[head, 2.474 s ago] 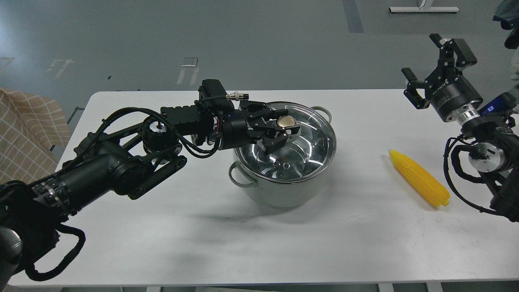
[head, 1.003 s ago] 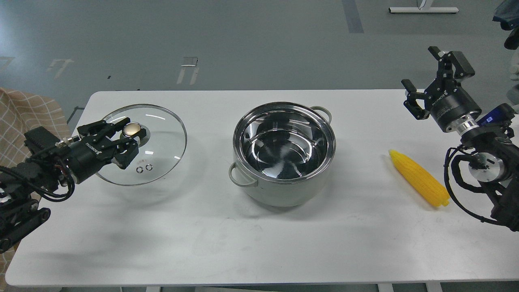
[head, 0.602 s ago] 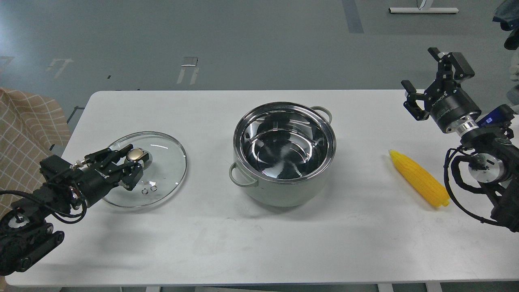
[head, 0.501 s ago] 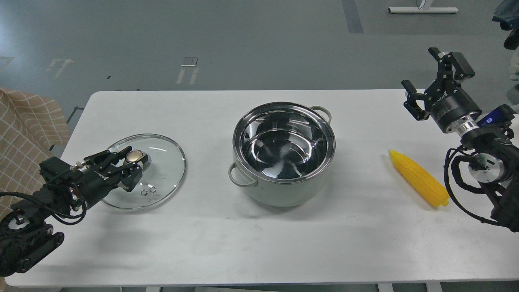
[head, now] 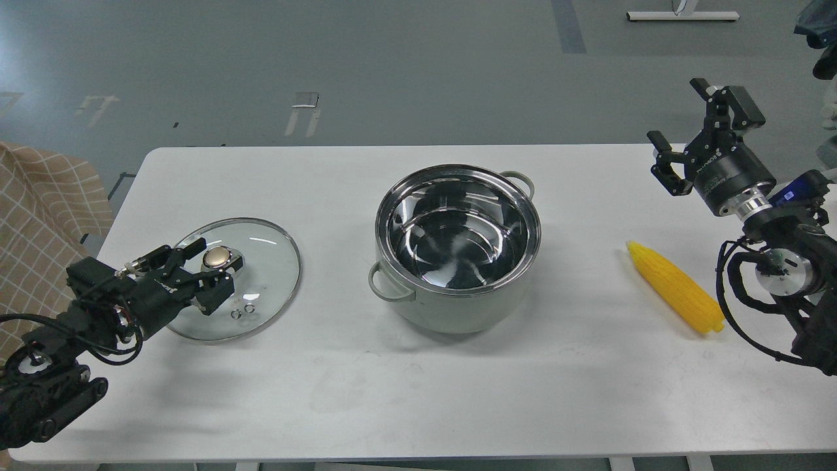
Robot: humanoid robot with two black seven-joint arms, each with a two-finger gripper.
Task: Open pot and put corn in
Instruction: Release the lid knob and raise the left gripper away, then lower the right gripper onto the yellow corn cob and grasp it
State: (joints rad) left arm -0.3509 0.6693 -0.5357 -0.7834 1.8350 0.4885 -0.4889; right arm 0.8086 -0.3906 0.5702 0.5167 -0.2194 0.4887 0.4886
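Observation:
The pot point(head: 458, 315) stands uncovered in the middle of the table, its shiny steel inside bare. Its glass lid point(head: 268, 258) with a gold knob point(head: 218, 258) lies flat on the table to the left. My left gripper point(head: 205, 270) is low over the lid, jaws spread to either side of the knob and apart from it. The yellow corn point(head: 677, 288) lies on the table to the right of the pot, pointed end toward the back. My right gripper point(head: 677, 111) is open and empty, raised above the table's far right edge, well behind the corn.
The white table point(head: 405, 392) carries only the pot, lid and corn. A checked beige cloth point(head: 39, 203) hangs off to the left of the table. Grey floor lies beyond the far edge.
My left gripper lifted the lid off the pot, carried it left and set it down on the table, then opened its jaws off the knob. The right arm barely moved.

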